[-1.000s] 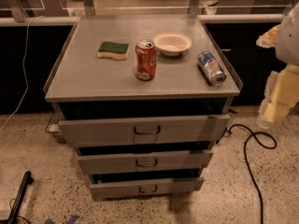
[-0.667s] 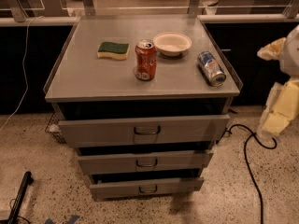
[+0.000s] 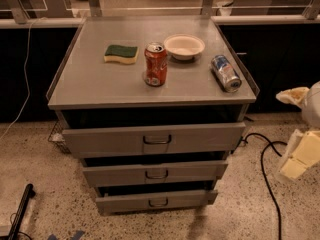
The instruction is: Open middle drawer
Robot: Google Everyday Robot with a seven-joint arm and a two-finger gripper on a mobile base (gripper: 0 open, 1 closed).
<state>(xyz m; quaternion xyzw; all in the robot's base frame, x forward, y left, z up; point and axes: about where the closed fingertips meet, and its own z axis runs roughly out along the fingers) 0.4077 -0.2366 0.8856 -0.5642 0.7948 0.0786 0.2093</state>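
The middle drawer is the second of three grey fronts on the metal cabinet, with a small bar handle at its centre. Its front sits slightly forward, with a dark gap above it. The top drawer and bottom drawer also stand slightly out. My gripper, cream and white, hangs at the right edge of the camera view. It is well to the right of the cabinet, a little higher than its top, and touches nothing.
On the cabinet top stand a green-and-yellow sponge, an upright red can, a white bowl and a blue can on its side. A black cable lies on the floor at right. A black pole lies at bottom left.
My arm has drifted to the right and lower, farther from the cabinet. The drawers and the things on top have not moved.
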